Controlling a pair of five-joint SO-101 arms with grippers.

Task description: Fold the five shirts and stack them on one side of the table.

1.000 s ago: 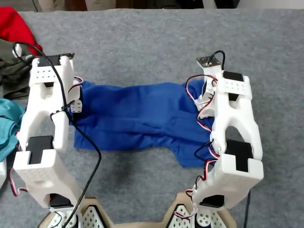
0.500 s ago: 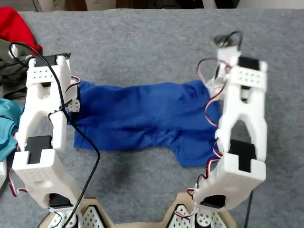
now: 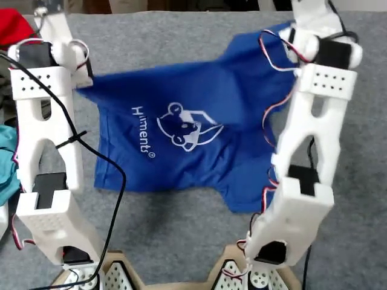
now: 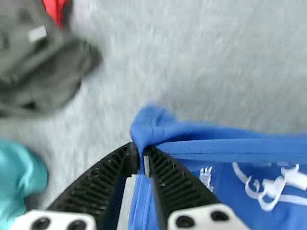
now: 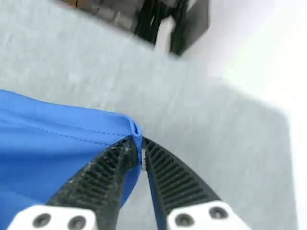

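I have the blue shirt (image 3: pixel 181 142) stretched between both arms over the grey worktop (image 3: pixel 175 42). My left gripper (image 4: pixel 142 153) is clamped on a bunched corner of the shirt, and its black ribbed fingers (image 4: pixel 103 179) are closed with the fabric pinched right at the tips. My right gripper (image 5: pixel 138 143) does the same on the other side: its fingers (image 5: pixel 165 177) are closed on a stitched hem, and the blue cloth hangs away from them to one side.

From the high view, the far edge of the shirt is held up at both corners. The right corner sits closer to the far edge of the worktop than the left one. The near edge of the shirt lies flat on the worktop between the two arms. A white print (image 3: pixel 184 127), an animal head with a line of lettering beside it, faces up in the middle of the cloth. One sleeve (image 3: pixel 248 202) pokes out along the near edge, just beside my right arm.

Off to the left of the left arm I see three more garments, well apart from the blue shirt. A red garment (image 3: pixel 13 27) is at the far corner. A dark grey garment (image 4: pixel 38 57) is crumpled just next to it. A teal garment (image 3: pixel 6 160) lies at the worktop's left edge. A black cable (image 3: pixel 91 158) runs down along my left arm.
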